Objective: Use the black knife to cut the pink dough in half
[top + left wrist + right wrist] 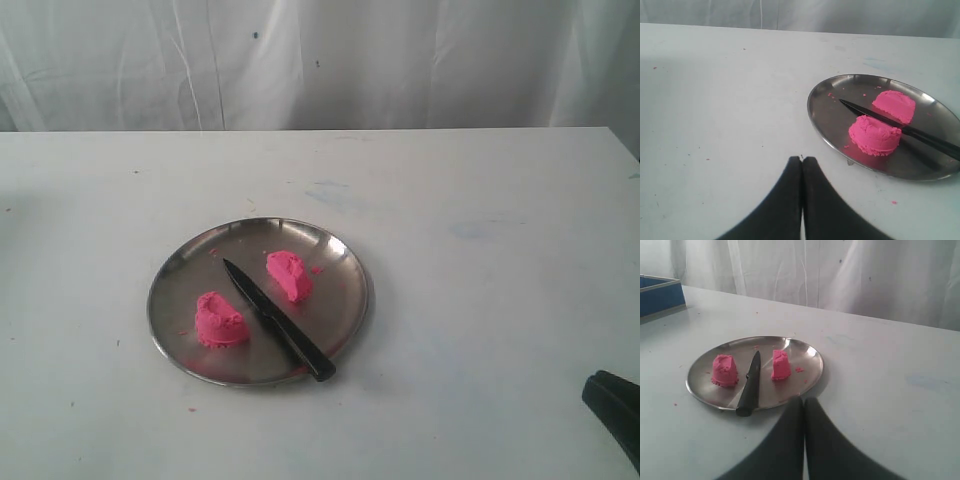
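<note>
Two lumps of pink dough lie on a round steel plate (180, 275): one lump (220, 321) at the plate's front left, the other lump (289, 275) right of centre. Between them lies the black knife (275, 318), its tip pointing to the plate's back and its handle over the front rim. The same lumps (875, 135) (894, 105) and knife (900, 128) show in the left wrist view, and in the right wrist view as lumps (724, 370) (781, 365) and knife (750, 385). My left gripper (802, 159) is nearly shut, off the plate. My right gripper (803, 400) is shut and empty above the table, well away from the plate.
The white table (480, 200) ends at a white curtain (320, 60) behind. A blue box (657, 294) stands at the table's far side in the right wrist view. Pink crumbs (894, 202) dot the table and plate. A black arm part (615, 405) shows at the lower right corner.
</note>
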### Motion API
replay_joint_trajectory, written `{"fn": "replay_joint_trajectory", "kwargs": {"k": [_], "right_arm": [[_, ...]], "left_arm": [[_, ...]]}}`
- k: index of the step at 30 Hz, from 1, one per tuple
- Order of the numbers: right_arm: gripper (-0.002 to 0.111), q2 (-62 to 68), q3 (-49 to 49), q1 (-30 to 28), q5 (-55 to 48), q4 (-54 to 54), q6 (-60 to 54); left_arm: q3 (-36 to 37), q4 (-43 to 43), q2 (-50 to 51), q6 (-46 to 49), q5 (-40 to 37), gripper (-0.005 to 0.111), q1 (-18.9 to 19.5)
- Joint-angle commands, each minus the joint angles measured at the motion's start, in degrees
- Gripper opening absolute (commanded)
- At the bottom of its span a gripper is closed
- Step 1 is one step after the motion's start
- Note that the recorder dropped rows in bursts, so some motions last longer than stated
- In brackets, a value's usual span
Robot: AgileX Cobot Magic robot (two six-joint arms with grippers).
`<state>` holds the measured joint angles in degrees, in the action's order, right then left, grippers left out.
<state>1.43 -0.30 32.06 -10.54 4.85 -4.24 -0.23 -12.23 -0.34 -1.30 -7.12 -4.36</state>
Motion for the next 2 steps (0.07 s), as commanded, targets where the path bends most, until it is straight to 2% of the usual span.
{"fn": "replay_joint_trajectory", "kwargs": {"k": [1, 2], "right_arm": [[0.0, -0.3, 0.3, -0.2, 0.4, -0.4, -0.2], [0.0, -0.3, 0.3, -0.2, 0.4, -0.4, -0.2]], "left_arm": [[0.2, -0.1, 0.3, -0.1, -0.1, 0.0, -0.3], [0.2, -0.1, 0.3, -0.1, -0.1, 0.0, -0.3]]}}
